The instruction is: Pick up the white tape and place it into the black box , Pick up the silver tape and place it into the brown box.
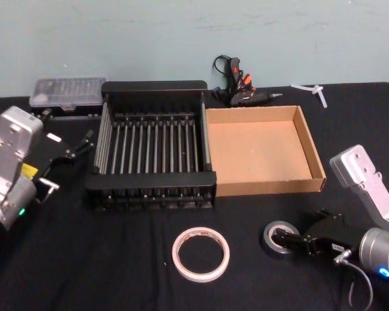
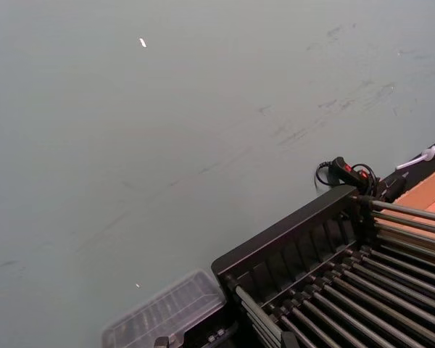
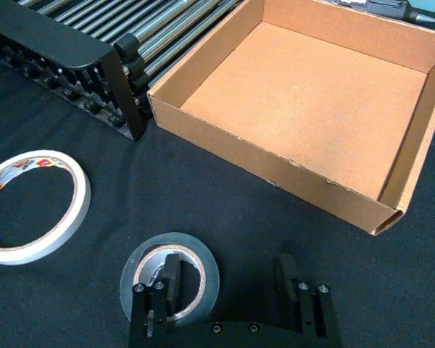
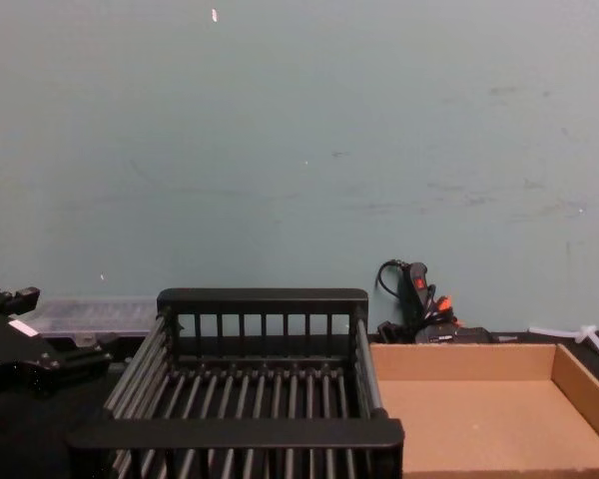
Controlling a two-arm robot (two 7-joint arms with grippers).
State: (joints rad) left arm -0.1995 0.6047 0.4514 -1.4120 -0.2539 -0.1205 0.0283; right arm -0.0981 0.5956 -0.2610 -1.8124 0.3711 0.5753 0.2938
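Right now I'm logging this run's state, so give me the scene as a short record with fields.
white tape: flat on the black table, in front of the black box, untouched
silver tape: flat on the table, right of the white tape
black box: nothing inside
brown box: nothing inside, beside the black box on its right
right hand: open, one finger inside the silver tape's hole, the other outside the roll
left hand: left of the black box, away from both tapes

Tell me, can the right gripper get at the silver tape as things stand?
Probably yes. The right gripper is open and low at the silver tape, one finger in its core hole, and nothing lies between them.
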